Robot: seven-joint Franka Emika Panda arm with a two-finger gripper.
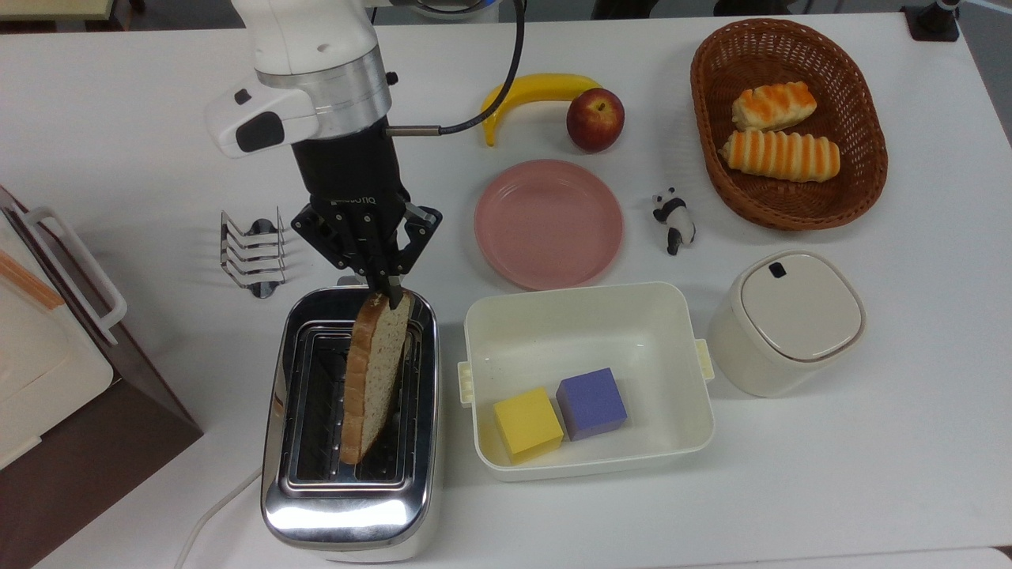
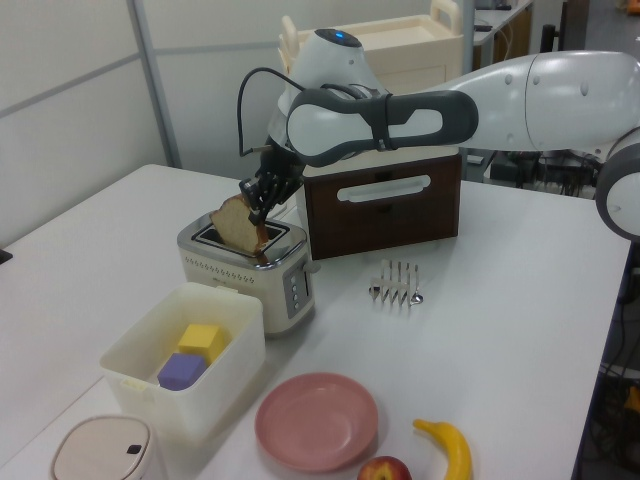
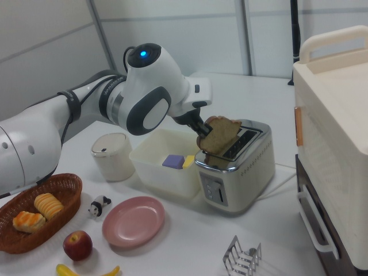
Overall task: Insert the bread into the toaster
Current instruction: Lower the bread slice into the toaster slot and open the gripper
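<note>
1. The bread (image 1: 373,378) hangs edge-on over the toaster (image 1: 352,431), above the slot on the top view's right. Its lower end dips toward the wire grid, though whether it has entered the slot I cannot tell.
2. The pincer (image 1: 391,299) is clamped on the slice's top edge, at 12 o'clock of the toaster in the top view.
3. The slice is speckled tan with a brown crust. The left view shows it tilted (image 2: 241,225), and the right view shows its broad face and rounded top (image 3: 220,135).
4. The toaster is shiny chrome with two dark slots. The slot on the top view's left is bare.
5. At 3 o'clock of the toaster in the top view sits a white tub (image 1: 688,371) holding a yellow cube (image 1: 527,423) and a purple cube (image 1: 591,403), touching each other.
6. Toward 1 o'clock a wicker basket (image 1: 715,158) holds two orange-striped rolls (image 1: 780,154).
7. A lidded white canister (image 1: 784,322) stands at 3 o'clock of the tub.
8. A pink plate (image 1: 549,223) lies on the bench (image 1: 830,474) at 12 o'clock of the tub.
9. The right view shows the toaster's front panel (image 3: 214,188), and the left view shows a brown drawer unit (image 2: 385,205) behind the toaster.
</note>
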